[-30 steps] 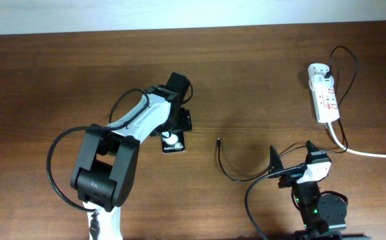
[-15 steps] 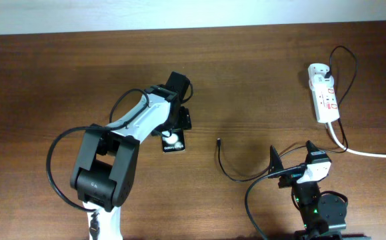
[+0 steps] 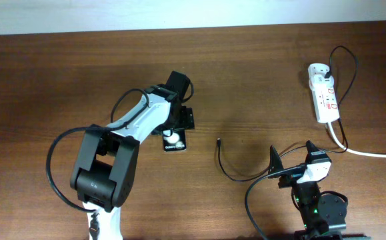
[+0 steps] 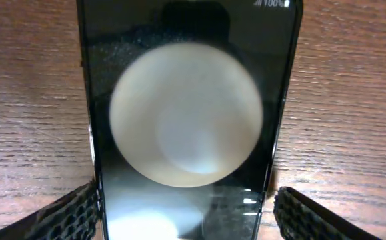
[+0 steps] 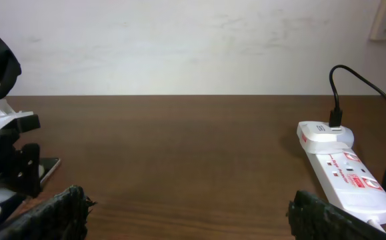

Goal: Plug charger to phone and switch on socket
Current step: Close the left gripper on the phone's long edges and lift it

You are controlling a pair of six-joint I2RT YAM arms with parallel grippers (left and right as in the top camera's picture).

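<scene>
I'm hovering the left gripper low over the phone, jaws straddling its long edges. The pads aren't actually pinching. My guess is it's there to brace the phone for the plug-in. The phone is lying flat, screen up, mid-table. The right gripper is sitting wide open and empty at the near edge. The charger tip is lying loose between them. I'm counting one phone, one charger, one socket far right, and two arms.
</scene>
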